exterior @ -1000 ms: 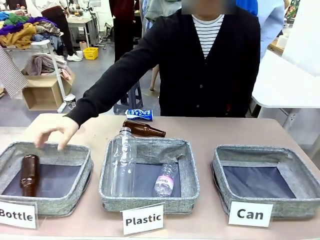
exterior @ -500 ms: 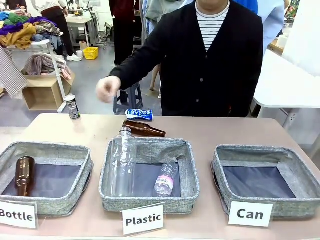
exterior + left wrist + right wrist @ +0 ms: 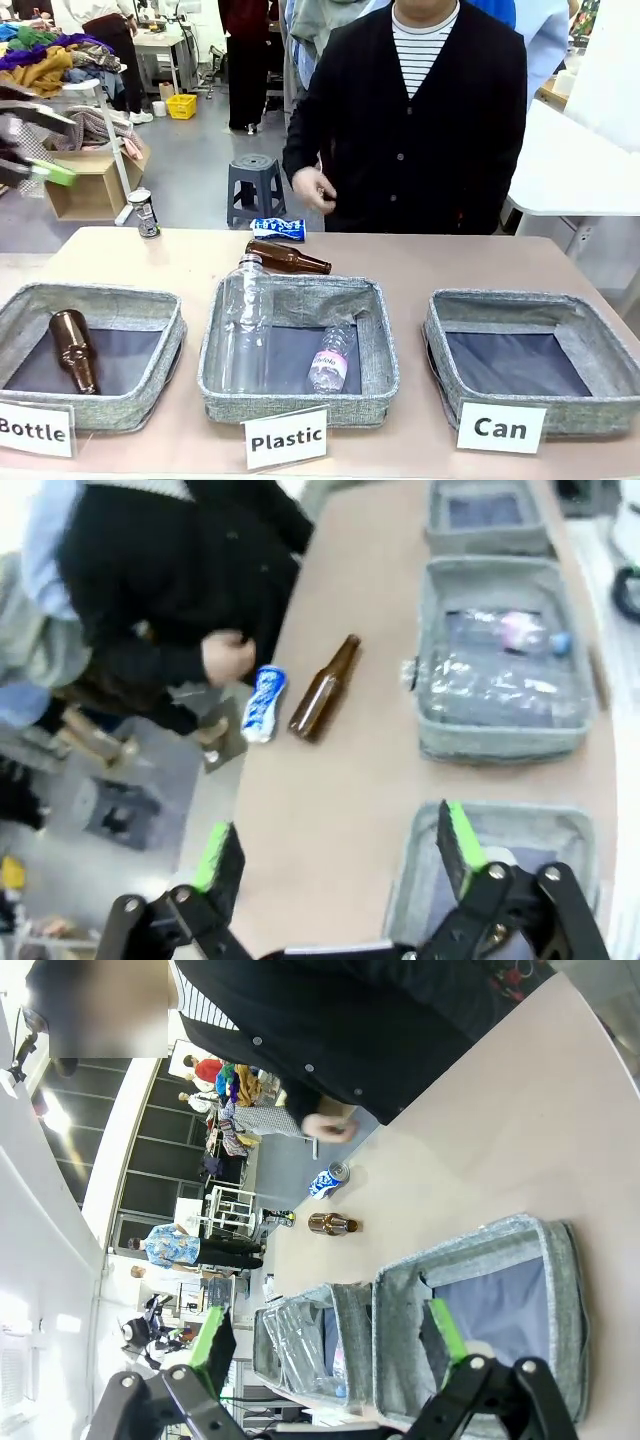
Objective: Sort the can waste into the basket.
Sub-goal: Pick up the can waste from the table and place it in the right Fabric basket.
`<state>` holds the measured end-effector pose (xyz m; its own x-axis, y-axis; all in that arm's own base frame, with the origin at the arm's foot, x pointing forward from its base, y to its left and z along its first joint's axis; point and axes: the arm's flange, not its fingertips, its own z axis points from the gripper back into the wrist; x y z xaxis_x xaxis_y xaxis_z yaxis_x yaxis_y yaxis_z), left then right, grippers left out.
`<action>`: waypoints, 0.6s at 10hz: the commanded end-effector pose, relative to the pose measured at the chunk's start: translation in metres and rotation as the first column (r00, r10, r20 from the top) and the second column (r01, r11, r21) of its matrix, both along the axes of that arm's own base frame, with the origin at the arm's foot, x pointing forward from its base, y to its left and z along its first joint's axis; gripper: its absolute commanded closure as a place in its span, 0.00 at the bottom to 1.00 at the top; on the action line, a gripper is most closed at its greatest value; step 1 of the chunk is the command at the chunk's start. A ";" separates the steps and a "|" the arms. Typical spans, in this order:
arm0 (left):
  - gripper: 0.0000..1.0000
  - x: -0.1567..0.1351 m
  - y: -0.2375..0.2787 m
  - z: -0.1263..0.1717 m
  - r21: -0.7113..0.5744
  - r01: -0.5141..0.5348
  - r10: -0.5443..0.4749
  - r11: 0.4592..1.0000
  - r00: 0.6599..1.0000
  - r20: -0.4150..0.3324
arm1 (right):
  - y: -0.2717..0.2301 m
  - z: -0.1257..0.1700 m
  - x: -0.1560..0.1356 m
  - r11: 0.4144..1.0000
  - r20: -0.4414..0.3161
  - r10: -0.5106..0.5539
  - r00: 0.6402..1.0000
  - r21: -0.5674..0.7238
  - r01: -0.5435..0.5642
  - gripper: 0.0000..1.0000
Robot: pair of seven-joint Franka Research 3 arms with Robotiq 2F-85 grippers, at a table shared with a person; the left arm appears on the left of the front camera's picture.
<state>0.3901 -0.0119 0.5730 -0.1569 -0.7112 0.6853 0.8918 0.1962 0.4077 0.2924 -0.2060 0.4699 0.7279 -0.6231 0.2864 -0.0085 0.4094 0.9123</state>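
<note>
The blue crushed can point(image 3: 277, 229) lies at the table's far edge in front of the person; it also shows in the wrist views point(image 3: 262, 703) point(image 3: 327, 1182). A dark crushed can point(image 3: 146, 212) stands at the far left corner. The grey basket point(image 3: 600, 345) behind the "Can" sign point(image 3: 500, 427) sits at the front right with only its dark base showing point(image 3: 485, 538) point(image 3: 563, 1305). My left gripper point(image 3: 50, 145) is a blur at the left edge, open point(image 3: 335, 845), high above the table's left part. My right gripper point(image 3: 330, 1332) is open, out of the front view.
A brown bottle point(image 3: 288, 259) lies behind the Plastic basket point(image 3: 385, 340), which holds two clear bottles. The Bottle basket point(image 3: 170, 345) holds one brown bottle point(image 3: 74, 349). The person's hand point(image 3: 313, 188) is held at their waist, off the table.
The person's hand has pulled back from above the Bottle basket to their body. The brown bottle in that basket has shifted and tilted. My left gripper has come in at the left edge.
</note>
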 end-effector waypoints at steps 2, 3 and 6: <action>0.00 0.053 -0.076 -0.001 0.232 0.006 -0.023 0.973 0.997 0.069 | -0.001 0.000 0.003 1.000 0.043 -0.002 0.999 0.005 0.001 0.00; 0.00 0.066 -0.115 -0.004 0.282 0.054 -0.079 0.958 0.994 0.078 | -0.001 0.000 0.003 1.000 0.043 -0.002 0.999 0.005 0.001 0.00; 0.00 0.086 -0.176 -0.034 0.414 0.078 -0.100 0.907 0.995 0.031 | -0.001 0.000 0.003 1.000 0.043 -0.002 0.999 0.005 0.001 0.00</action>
<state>0.4669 -0.1916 0.5363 -0.3145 -0.8864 0.3397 0.8516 -0.1054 0.5135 0.2924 -0.2061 0.4698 0.7277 -0.6232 0.2864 -0.0084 0.4095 0.9123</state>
